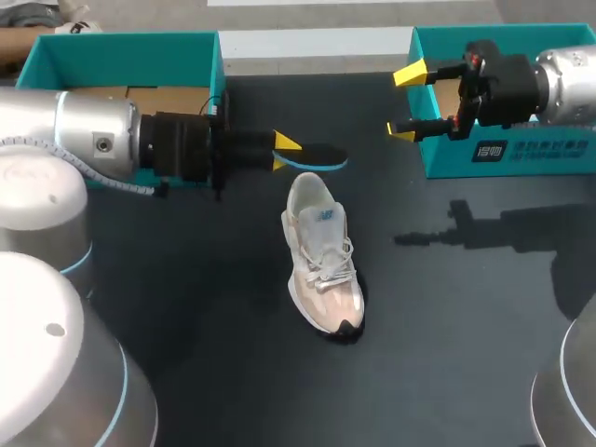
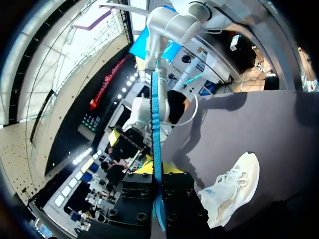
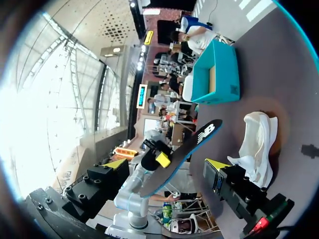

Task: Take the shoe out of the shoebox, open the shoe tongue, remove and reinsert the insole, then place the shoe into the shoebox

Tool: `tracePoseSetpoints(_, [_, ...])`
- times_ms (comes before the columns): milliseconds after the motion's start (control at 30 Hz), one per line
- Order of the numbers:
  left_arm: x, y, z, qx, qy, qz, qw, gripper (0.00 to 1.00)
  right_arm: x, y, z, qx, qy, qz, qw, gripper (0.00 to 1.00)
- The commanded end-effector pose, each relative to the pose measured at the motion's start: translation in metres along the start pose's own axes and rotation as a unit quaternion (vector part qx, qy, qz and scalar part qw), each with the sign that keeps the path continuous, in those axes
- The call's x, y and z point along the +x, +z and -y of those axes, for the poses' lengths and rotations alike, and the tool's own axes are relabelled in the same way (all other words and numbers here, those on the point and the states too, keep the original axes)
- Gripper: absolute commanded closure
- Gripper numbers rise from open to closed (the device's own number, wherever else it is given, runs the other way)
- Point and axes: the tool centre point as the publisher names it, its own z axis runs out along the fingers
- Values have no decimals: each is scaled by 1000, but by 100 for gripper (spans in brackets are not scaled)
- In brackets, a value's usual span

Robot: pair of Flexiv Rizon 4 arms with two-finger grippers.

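My left tool [image 1: 282, 152] is clamped on the middle of the insole [image 1: 321, 156], a finger on each face, so one end sticks out ahead of the fingers and the other back past them, clear of the tabletop [image 1: 186, 307]. In the left wrist view the insole runs edge-on between the fingers, a grip that I judge lets me steer it.

The shoe [image 1: 323, 265] stands on its sole in the middle of the tabletop, out of both teal boxes, with its heel and opening just beside the insole. That suits sliding the insole back in.

My right tool [image 1: 404, 102] is spread wide and holds nothing. It hangs by the right-hand teal box [image 1: 521, 158], well apart from the shoe, and is free, I think, to steady the shoe.
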Motion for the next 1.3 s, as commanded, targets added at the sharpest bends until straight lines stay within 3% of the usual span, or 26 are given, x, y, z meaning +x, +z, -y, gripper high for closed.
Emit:
tracePoseSetpoints(33, [-10, -3, 6, 45, -485, -135, 863, 100, 0, 0, 1, -1, 1, 1, 1000, 0])
tracePoseSetpoints(167, [-14, -5, 12, 70, -546, -122, 826, 100, 0, 0, 1, -1, 1, 1, 1000, 0])
tracePoseSetpoints(233, [-14, -5, 16, 88, -600, -113, 787, 100, 0, 0, 1, -1, 1, 1, 1000, 0])
tracePoseSetpoints(267, [-15, -5, 17, 92, -610, -107, 779, 100, 0, 0, 1, -1, 1, 1, 1000, 0])
tracePoseSetpoints(833, [-15, -5, 17, 92, -610, -107, 779, 100, 0, 0, 1, -1, 1, 1, 1000, 0])
tracePoseSetpoints(867, [-14, -4, 14, 80, -625, -95, 771, 100, 0, 0, 1, -1, 1, 1, 1000, 0])
tracePoseSetpoints(933, [-11, -4, 11, 88, -702, -70, 703, 100, 0, 0, 1, -1, 1, 1, 1000, 0])
tracePoseSetpoints(967, [-10, -4, 9, 89, -713, -61, 693, 100, 0, 0, 1, -1, 1, 1, 1000, 0])
tracePoseSetpoints(1000, [-8, -5, 6, 64, -746, -42, 662, 100, 0, 0, 1, -1, 1, 1, 1000, 0])
tracePoseSetpoints(1067, [-3, -5, 3, 72, -773, -35, 629, 100, 0, 0, 1, -1, 1, 1, 1000, 0])
tracePoseSetpoints(1100, [1, -6, 1, 53, -792, -32, 608, 100, 0, 0, 1, -1, 1, 1, 1000, 0])
tracePoseSetpoints(1133, [3, -5, 1, 74, -802, -32, 592, 100, 0, 0, 1, -1, 1, 1, 1000, 0])
tracePoseSetpoints(1200, [5, -5, -1, 66, -824, -26, 562, 100, 0, 0, 1, -1, 1, 1, 1000, 0])
tracePoseSetpoints(1300, [5, -4, -5, 73, -867, -19, 493, 100, 0, 0, 1, -1, 1, 1, 1000, 0])
